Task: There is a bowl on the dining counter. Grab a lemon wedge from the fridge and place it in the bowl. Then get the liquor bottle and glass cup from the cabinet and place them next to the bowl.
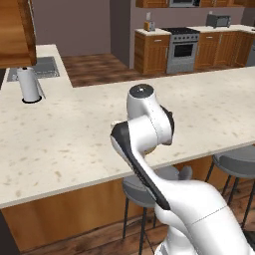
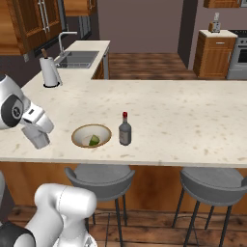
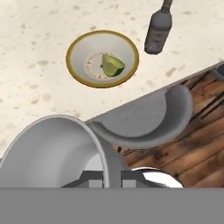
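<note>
The tan bowl [image 2: 80, 134] [image 3: 78, 54] sits near the front edge of the dining counter [image 2: 183, 116] [image 3: 30, 87], with a green lemon wedge [image 2: 94, 140] [image 3: 112, 65] inside. Right beside it, to the right, the dark liquor bottle [image 2: 125, 131] [image 3: 157, 33] stands upright. My gripper [image 2: 34, 126] [image 3: 107, 175] is shut on the rim of the pale glass cup [image 2: 38, 138] [image 3: 52, 148], held tilted a little left of the bowl over the counter. I cannot tell whether the cup touches the top. In the left base view my arm hides these things.
Grey stools [image 2: 100, 176] [image 2: 214, 183] [image 3: 148, 118] stand under the counter's front edge. A paper towel roll [image 2: 49, 71] [image 1: 29, 83] and a sink [image 2: 77, 59] lie at the far left. A stove [image 1: 182, 47] stands across the wooden floor.
</note>
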You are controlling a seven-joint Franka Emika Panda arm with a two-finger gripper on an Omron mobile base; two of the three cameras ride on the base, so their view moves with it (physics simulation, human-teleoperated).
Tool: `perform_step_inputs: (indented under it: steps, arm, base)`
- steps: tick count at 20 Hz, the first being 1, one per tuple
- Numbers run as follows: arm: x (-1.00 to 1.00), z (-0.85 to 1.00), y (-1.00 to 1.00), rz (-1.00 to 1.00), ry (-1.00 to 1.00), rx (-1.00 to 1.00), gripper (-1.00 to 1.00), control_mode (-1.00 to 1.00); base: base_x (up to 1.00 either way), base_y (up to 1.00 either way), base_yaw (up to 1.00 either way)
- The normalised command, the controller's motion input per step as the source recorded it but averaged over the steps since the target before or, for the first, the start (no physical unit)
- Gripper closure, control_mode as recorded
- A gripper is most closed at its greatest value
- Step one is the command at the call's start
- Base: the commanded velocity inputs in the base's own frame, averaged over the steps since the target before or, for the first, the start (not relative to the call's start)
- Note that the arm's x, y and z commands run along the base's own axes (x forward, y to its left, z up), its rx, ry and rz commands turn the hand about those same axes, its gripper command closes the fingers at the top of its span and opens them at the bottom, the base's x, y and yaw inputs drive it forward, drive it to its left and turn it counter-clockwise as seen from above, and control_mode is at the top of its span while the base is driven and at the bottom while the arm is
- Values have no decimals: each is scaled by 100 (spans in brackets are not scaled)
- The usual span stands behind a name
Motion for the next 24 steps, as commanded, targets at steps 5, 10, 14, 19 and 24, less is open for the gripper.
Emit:
perform_step_inputs:
  steps: [5,10,14,19,24]
  arm:
    - [51,-32,49,-2,0,14,100,-100]
    - [80,-27,24,-4,0,17,100,-100]
    - [82,-31,14,-10,0,6,100,-100]
    - [73,-26,18,-14,0,0,100,-100]
    - [65,-21,13,-14,0,0,100,-100]
  base:
    - [0,0,0]
    - [0,0,0]
    - [0,0,0]
    - [0,0,0]
    - [0,0,0]
